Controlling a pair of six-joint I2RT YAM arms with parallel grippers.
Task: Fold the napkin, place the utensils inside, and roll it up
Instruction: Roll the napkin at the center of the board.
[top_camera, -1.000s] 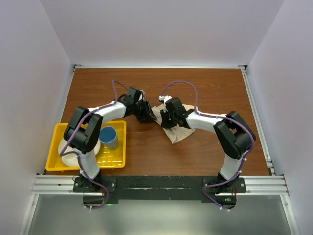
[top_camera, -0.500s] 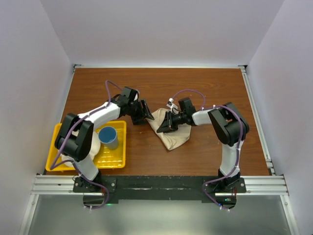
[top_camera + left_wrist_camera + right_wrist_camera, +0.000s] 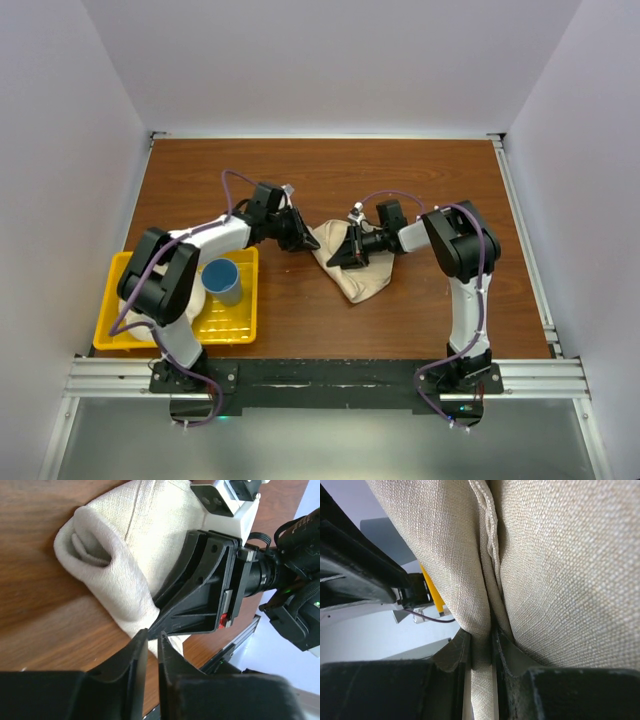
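The beige napkin (image 3: 358, 272) lies bunched in the middle of the brown table, with a rolled fold (image 3: 107, 555) at its left end. My left gripper (image 3: 306, 240) is at that left corner, its jaws (image 3: 152, 636) almost together with the cloth's edge just below their tips. My right gripper (image 3: 340, 252) lies low on the napkin and is shut on a fold of cloth (image 3: 481, 637). Its black fingers (image 3: 200, 595) rest on the napkin right in front of the left gripper. The utensils are out of view.
A yellow tray (image 3: 118, 335) stands at the near left, holding a blue cup (image 3: 224, 280) and a white plate (image 3: 192, 302). White walls close in the table on three sides. A metal rail (image 3: 320, 375) runs along the near edge.
The left gripper moved a little right to the napkin's corner and closed there. The right arm folded down, with its gripper staying on the cloth.
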